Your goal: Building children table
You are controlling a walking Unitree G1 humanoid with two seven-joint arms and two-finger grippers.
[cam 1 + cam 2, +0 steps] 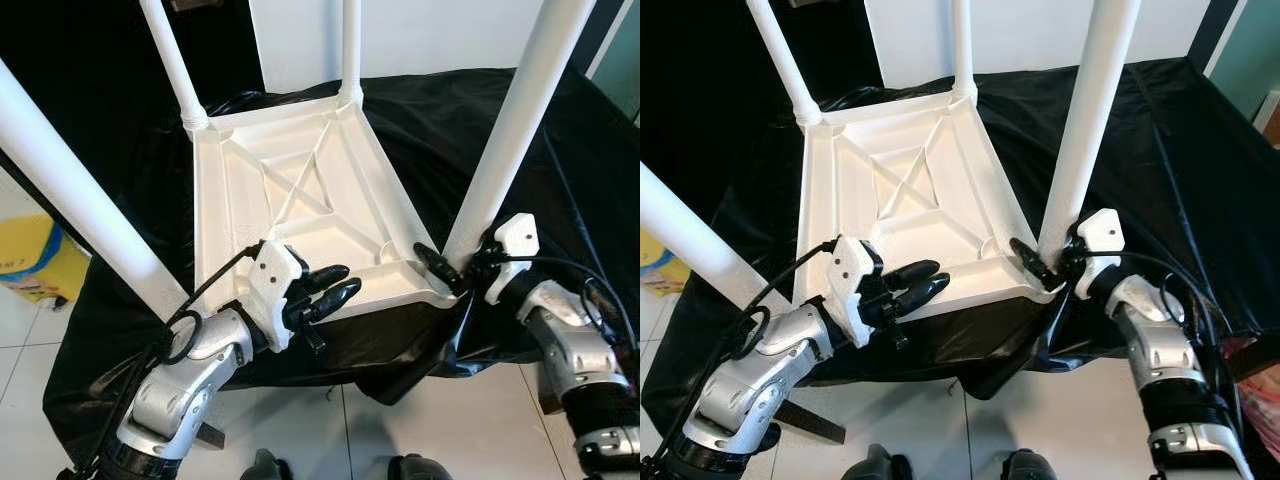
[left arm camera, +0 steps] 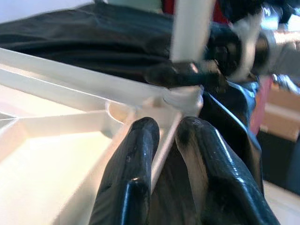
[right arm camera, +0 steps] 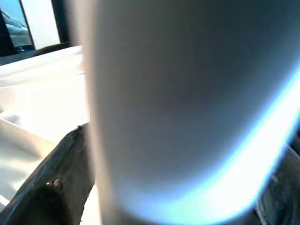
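A white plastic children's table (image 1: 300, 200) lies upside down on a black cloth (image 1: 450, 110), its legs pointing up. My left gripper (image 1: 330, 287) is at the near edge, above the table's rim (image 2: 164, 140), holding nothing. My right gripper (image 1: 455, 266) is shut around the base of the near right leg (image 1: 510, 130), right where it meets its corner socket. One of its fingers (image 1: 437, 266) shows in front; the other is hidden behind the leg. The leg (image 3: 178, 108) stands very close in the right wrist view, beside a black finger (image 3: 51, 187).
The near left leg (image 1: 80, 200) slants up beside my left arm. Two far legs (image 1: 175, 60) (image 1: 351, 45) stand at the back corners. A yellow object (image 1: 30, 260) sits on the floor at the left. White tiles (image 1: 400, 430) lie below the cloth's edge.
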